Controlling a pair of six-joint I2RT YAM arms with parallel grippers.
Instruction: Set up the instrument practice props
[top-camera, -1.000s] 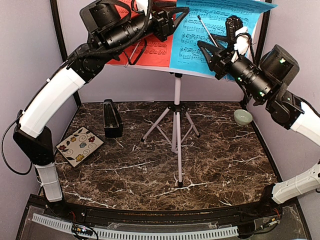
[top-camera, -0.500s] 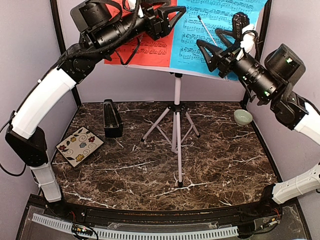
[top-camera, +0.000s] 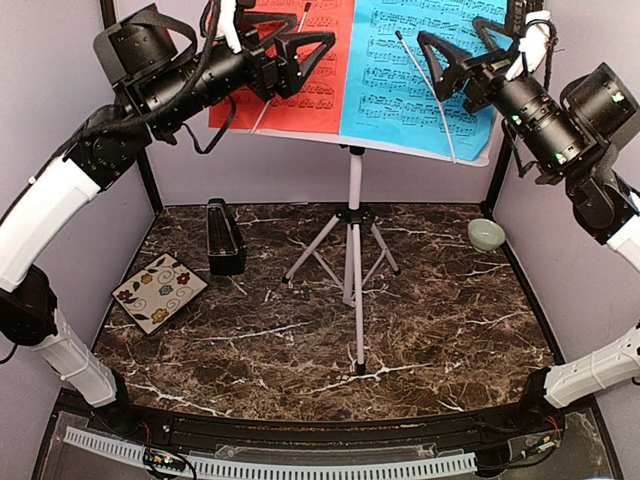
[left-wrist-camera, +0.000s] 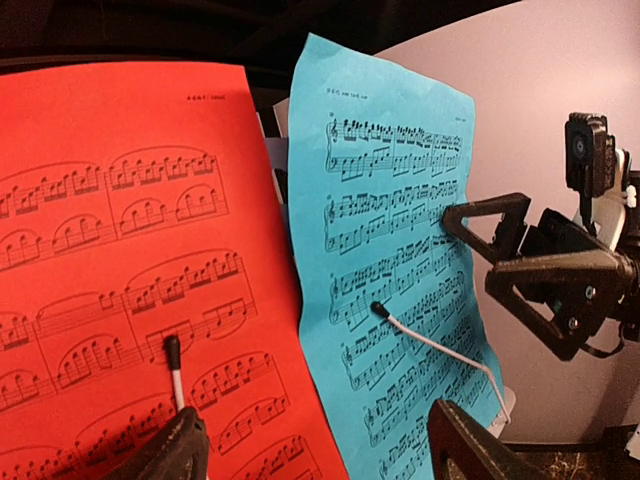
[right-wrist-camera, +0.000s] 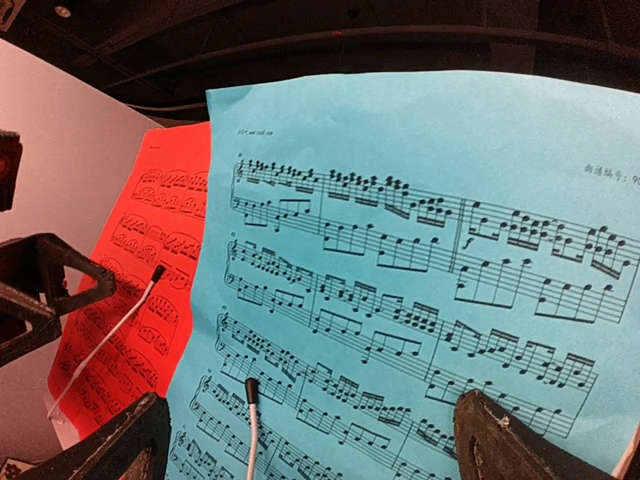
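stand (top-camera: 354, 190) holds red sheet (top-camera: 322, 92) left, blue sheet (top-camera: 398, 95) right. i see left gripper (top-camera: 312, 55) and right gripper (top-camera: 436, 62) both open, empty, close in front of them. metronome (top-camera: 224, 238) on table (top-camera: 450, 320), left of the stand legs.

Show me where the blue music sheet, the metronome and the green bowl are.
blue music sheet (top-camera: 378, 95), top external view, middle of the page.
black metronome (top-camera: 225, 240), top external view, its sloping side.
pale green bowl (top-camera: 486, 236), top external view, its inner wall.
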